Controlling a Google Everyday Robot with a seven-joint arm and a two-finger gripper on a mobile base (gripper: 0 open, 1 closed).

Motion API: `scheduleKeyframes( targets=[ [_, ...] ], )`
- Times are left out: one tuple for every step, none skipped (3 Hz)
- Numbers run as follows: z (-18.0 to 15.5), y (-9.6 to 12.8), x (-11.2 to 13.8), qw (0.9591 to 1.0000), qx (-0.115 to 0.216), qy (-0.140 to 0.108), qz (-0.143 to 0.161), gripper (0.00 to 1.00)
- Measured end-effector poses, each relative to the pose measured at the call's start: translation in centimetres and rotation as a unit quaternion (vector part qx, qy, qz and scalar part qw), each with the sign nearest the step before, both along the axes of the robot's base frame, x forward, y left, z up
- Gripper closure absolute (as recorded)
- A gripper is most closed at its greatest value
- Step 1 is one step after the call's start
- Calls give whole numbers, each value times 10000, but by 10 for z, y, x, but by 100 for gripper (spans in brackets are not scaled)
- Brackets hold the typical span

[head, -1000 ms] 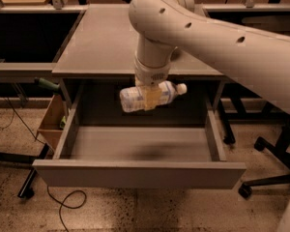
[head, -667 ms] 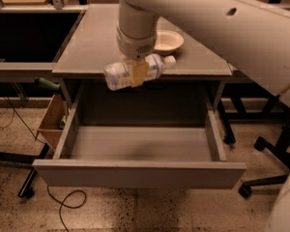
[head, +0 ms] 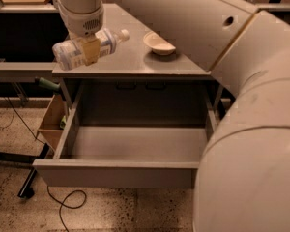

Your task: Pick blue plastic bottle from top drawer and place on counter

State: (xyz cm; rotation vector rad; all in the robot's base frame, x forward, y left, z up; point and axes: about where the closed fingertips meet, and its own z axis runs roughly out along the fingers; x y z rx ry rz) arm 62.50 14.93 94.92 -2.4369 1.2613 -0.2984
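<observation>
At upper left, the tool [head: 89, 50] is clasping the small blue-labelled plastic bottle [head: 67, 56] sideways over the grey desk [head: 130, 59] for set-down.

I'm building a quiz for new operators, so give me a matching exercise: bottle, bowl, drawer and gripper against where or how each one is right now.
1. blue plastic bottle
2. white bowl
3. top drawer
4. gripper

A. pulled open below the desktop
B. resting on the counter
C. held sideways in the air
D. clamped on the bottle, near the counter's front left corner

Pairs: 1-C, 2-B, 3-A, 4-D
</observation>
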Motion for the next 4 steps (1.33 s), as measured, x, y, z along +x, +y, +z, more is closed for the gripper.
scheduleKeyframes(
  targets=[
    [-4, 15, 38, 9986, 191, -229, -439, 100],
    [-7, 5, 74, 9923, 533, -427, -1029, 100],
    [-16, -5, 118, 9836, 662, -569, -1577, 100],
    [-33, -10, 149, 9757, 794, -530, -1971, 81]
  ],
)
